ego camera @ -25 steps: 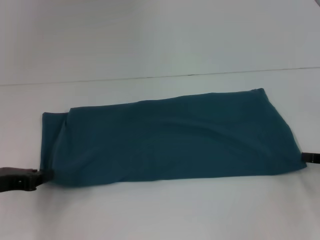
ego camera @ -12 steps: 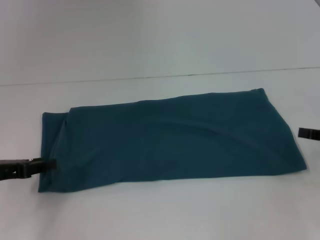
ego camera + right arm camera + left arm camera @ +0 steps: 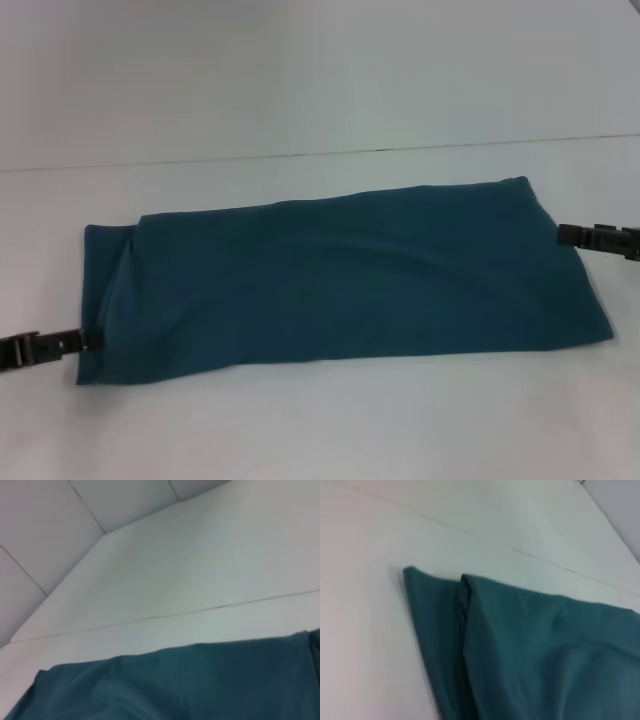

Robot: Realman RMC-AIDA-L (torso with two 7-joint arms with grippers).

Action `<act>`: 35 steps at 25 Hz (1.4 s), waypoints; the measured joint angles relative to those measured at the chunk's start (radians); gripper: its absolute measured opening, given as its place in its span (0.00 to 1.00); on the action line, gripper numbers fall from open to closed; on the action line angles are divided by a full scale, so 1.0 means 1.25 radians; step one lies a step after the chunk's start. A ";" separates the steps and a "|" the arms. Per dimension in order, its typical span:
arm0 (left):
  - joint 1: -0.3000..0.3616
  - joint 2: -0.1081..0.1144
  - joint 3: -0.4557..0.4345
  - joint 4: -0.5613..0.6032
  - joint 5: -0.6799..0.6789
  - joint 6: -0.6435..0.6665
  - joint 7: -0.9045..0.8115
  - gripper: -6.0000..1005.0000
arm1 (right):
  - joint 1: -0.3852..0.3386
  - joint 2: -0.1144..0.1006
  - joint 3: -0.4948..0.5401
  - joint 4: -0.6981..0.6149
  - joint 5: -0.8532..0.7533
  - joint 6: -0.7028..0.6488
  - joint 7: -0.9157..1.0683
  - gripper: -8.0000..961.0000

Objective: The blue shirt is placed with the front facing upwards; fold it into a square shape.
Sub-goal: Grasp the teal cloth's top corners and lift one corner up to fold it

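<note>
The blue shirt (image 3: pixel 340 280) lies as a long folded band across the white surface (image 3: pixel 320 90), left end effector (image 3: pixel 92 340) and right end effector (image 3: pixel 566 234) at its ends, both opening and no longer holding it, so the fold stays flat on the table.

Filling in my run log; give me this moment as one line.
shirt: folded into long band, flat on table | left tool: at its left end | right tool: at its right end | stage: square not yet made
</note>
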 joint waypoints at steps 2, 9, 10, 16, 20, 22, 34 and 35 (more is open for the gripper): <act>0.000 0.001 0.000 0.000 0.014 0.017 -0.021 0.79 | 0.006 -0.001 0.000 -0.002 0.000 0.000 0.000 0.89; 0.001 0.001 0.000 -0.004 0.052 0.042 -0.073 0.90 | 0.018 -0.006 0.000 -0.007 0.001 0.013 0.000 0.96; 0.001 0.001 0.000 -0.008 0.054 0.042 -0.077 0.90 | 0.019 -0.006 0.000 -0.007 0.000 0.015 0.000 0.96; -0.015 0.004 0.003 -0.060 0.070 0.024 -0.086 0.90 | 0.021 -0.010 0.000 -0.010 0.000 0.015 0.000 0.96; -0.030 0.009 0.004 -0.087 0.073 0.007 -0.088 0.90 | 0.021 -0.011 0.000 -0.011 0.001 0.011 0.000 0.96; -0.037 0.013 0.005 -0.099 0.075 0.002 -0.091 0.90 | 0.021 -0.011 0.000 -0.011 0.001 0.011 0.000 0.96; -0.049 0.022 0.005 -0.097 0.105 0.011 -0.108 0.90 | 0.019 -0.014 0.004 -0.013 0.002 0.009 0.001 0.96; -0.049 0.023 0.005 -0.097 0.111 0.011 -0.109 0.90 | 0.019 -0.014 0.004 -0.013 0.002 0.009 0.001 0.96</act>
